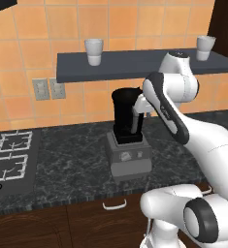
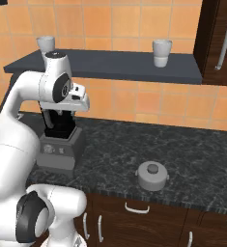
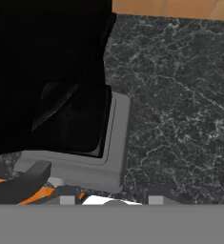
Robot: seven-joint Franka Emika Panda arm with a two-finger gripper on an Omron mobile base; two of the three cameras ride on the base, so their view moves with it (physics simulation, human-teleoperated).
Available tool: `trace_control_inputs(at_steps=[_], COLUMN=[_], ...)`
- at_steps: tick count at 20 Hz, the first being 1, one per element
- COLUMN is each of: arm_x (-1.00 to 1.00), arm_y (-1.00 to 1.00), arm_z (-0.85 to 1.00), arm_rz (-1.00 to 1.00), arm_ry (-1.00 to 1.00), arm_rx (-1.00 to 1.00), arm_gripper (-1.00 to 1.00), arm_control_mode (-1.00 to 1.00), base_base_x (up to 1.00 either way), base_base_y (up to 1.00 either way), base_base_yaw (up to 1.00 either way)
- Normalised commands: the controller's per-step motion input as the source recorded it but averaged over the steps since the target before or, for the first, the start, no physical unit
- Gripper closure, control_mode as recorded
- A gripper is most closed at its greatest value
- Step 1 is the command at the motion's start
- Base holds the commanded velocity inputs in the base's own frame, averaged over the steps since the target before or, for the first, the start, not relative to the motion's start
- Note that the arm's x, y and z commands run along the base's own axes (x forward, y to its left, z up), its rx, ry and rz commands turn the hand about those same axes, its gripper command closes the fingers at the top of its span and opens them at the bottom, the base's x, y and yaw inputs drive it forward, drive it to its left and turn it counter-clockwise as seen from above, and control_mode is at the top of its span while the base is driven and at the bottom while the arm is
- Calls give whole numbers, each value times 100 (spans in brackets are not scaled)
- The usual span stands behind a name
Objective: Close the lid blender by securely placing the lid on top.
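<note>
- The counter [image 2: 192, 144] is dark marbled stone running along the orange tiled wall, with a shelf [image 2: 110, 65] above it carrying two white cups [image 2: 162, 52].
- The blender [image 1: 127, 135] stands toward the front of the counter, between the stove [image 1: 11, 157] and the open stretch of stone. Its tall black jar sits on a boxy grey base and its mouth is uncovered. It looks rigid and bottom-heavy, so I judge it should stay put under a light downward press, though a sideways knock high on the jar could tip it.
- The hand [image 1: 137, 127] hangs close beside the upper part of the jar, on its right side in the left base view. Its fingers are spread wide apart; whether it touches the jar I cannot tell.
- The lid [image 2: 152, 176] lies near the front edge of the counter, well apart from the blender and to its right in the right base view. It is a small round grey piece with a darker central knob and little tabs at its sides.
- The lid is probably light, stiff and smooth. The knob seems the natural place to pinch from above, keeping the disc level for seating; a grip across the smooth rim looks likelier to slip.
</note>
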Motion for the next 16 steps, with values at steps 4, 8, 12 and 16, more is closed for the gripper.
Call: trace_control_inputs(at_steps=[4, 8, 12, 16], arm_x=[-24, -79, -86, -77], arm_y=[-12, -79, -100, -100], arm_z=[0, -13, -19, -23], arm_rz=[-1, -16, -24, -25], arm_ry=[0, 0, 0, 0], arm_rx=[0, 2, 8, 9], arm_gripper=[-100, -100, -100, -100], arm_control_mode=[-100, -100, -100, -100], base_base_x=[0, 0, 0, 0], base_base_y=[0, 0, 0, 0], base_base_yaw=[0, 0, 0, 0])
